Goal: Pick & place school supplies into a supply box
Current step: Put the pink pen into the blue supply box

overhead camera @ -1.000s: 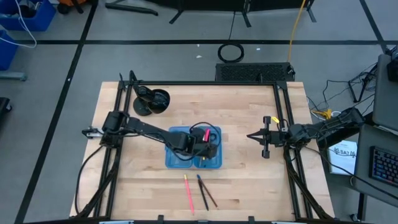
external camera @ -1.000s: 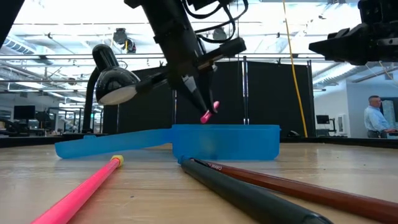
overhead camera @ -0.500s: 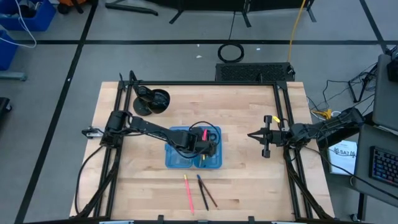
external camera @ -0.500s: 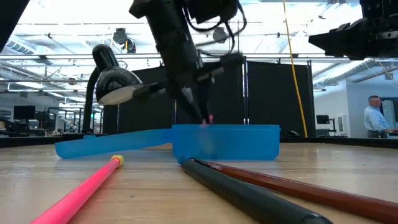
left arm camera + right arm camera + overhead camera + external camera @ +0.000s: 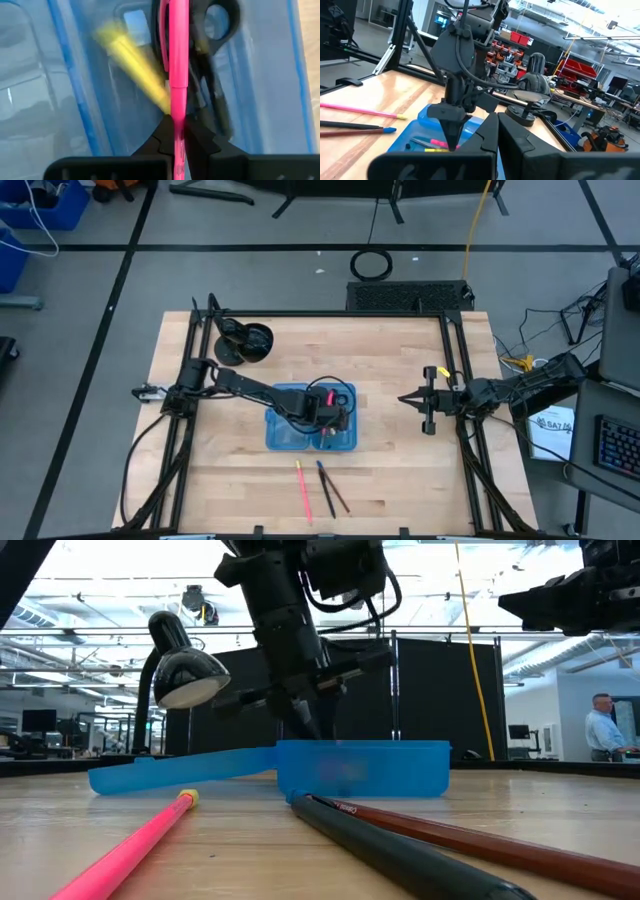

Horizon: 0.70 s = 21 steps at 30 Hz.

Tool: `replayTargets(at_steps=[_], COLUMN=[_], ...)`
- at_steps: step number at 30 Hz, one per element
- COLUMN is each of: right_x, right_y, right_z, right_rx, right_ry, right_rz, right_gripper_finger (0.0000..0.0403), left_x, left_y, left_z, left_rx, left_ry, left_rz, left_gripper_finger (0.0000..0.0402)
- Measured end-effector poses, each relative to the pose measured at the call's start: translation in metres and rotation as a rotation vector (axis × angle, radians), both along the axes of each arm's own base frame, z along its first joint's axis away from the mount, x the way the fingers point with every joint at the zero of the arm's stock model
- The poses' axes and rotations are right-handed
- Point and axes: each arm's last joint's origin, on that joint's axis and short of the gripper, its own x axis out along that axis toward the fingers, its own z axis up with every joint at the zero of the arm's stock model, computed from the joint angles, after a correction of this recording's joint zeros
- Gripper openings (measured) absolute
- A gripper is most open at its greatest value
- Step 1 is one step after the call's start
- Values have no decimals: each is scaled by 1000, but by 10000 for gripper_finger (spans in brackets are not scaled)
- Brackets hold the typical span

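Observation:
The translucent blue supply box lies open in the middle of the table, its taller half facing the low camera. My left gripper reaches down into that half, shut on a pink pen. Below the pen, a yellow pen and black-handled scissors lie on the box floor. A pink pencil, a dark pencil and a brown pencil lie on the table near the box. My right gripper waits, shut, by the table's right edge. My left gripper pinches the pink pen between its two fingers, at a point along its barrel. The fingers come from above, slanting down into the box, and the pen runs along them and out past their tips. Whether its far end rests on the box floor I cannot tell.
A black desk lamp on a round base stands at the table's far left, its head behind the box lid. The three pencils lie close together toward the near edge. Bare wood shows left and right of the box.
My left gripper has gone down into the box's taller half, keeping its hold. The pink pen's end, which showed above the box wall in the low view, has sunk behind it.

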Motion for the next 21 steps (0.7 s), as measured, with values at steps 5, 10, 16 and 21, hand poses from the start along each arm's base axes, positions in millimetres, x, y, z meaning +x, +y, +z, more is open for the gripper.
replayTargets(at_steps=[5,10,16,21], right_x=[0,0,0,0], right_y=[0,0,0,0], right_z=[0,0,0,-1], right_rx=[0,-1,-2,-3], right_ry=[1,3,5,8], right_rz=[0,0,0,0], right_gripper_finger=[0,0,0,0], left_x=[2,5,6,5], left_y=[1,2,0,-2], left_z=[-5,-5,-6,-6], left_rx=[-17,1,-5,-7], left_ry=[0,-24,-31,-33], left_rz=[-3,-7,1,-4], left_gripper_finger=[21,44,105,138])
